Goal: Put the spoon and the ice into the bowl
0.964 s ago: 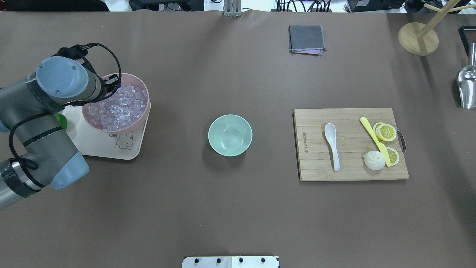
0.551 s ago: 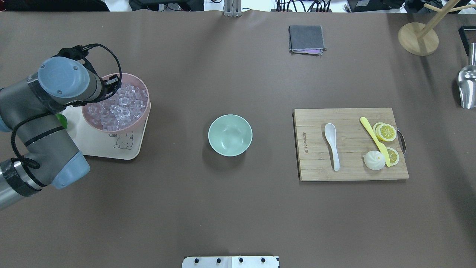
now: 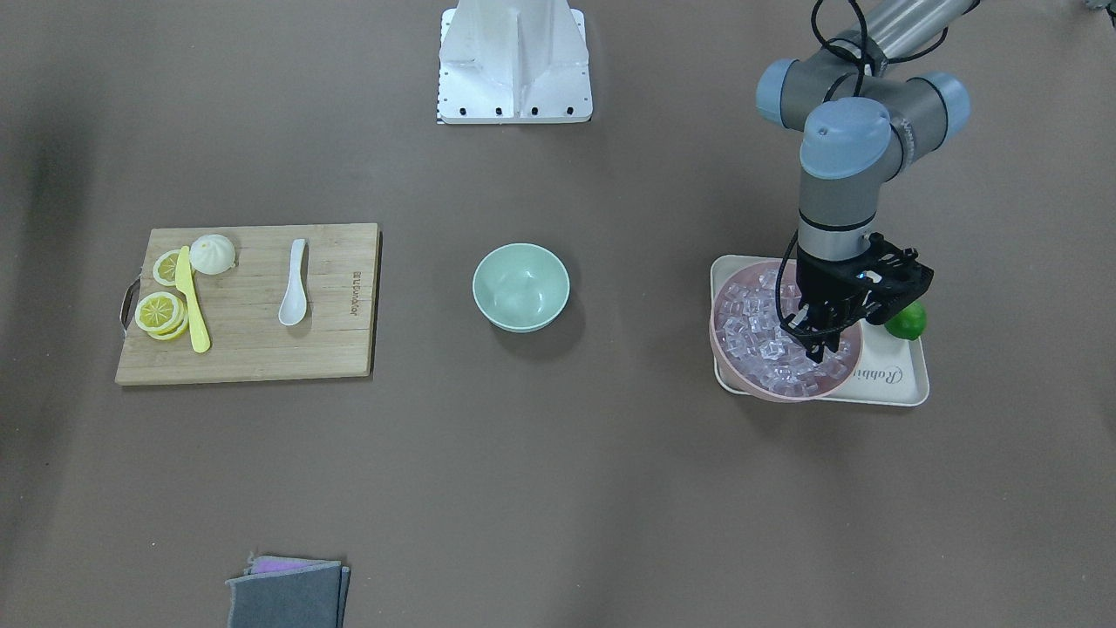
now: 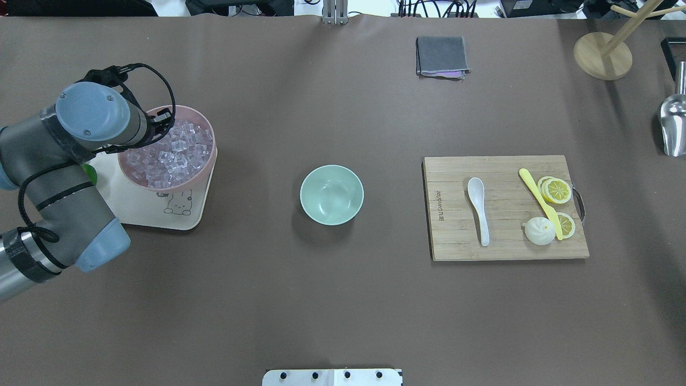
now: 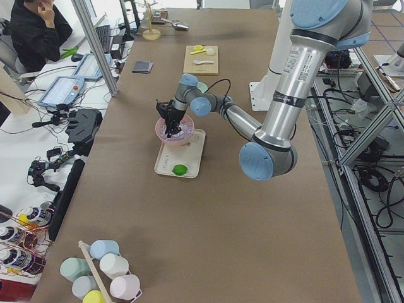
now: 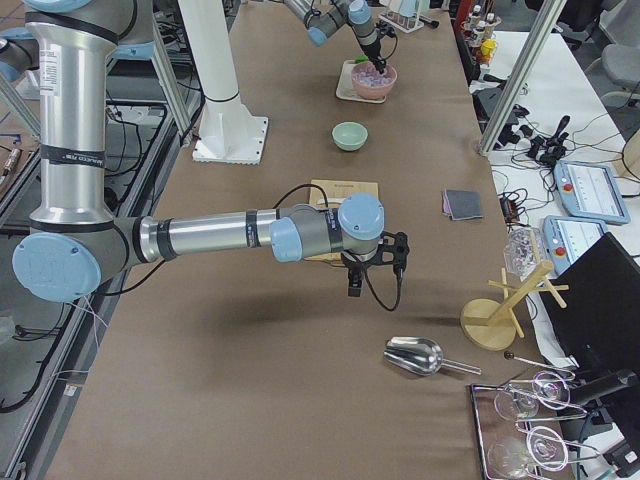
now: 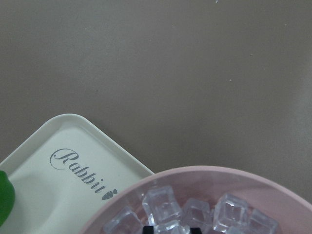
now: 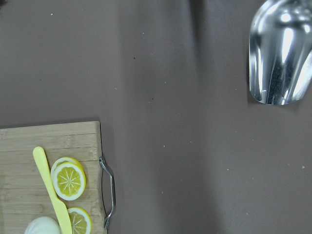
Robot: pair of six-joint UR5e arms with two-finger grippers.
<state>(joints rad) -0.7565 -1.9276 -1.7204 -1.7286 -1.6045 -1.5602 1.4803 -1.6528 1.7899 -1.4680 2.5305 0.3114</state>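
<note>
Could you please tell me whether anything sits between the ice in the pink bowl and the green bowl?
Nothing visible does: between the pink bowl holding the ice and the green bowl lies only bare brown table.

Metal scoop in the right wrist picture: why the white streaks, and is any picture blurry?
Right wrist view: the metal scoop shows bright glare streaks. Left wrist view: the ice cubes near the lens look soft, slightly blurred.
</note>
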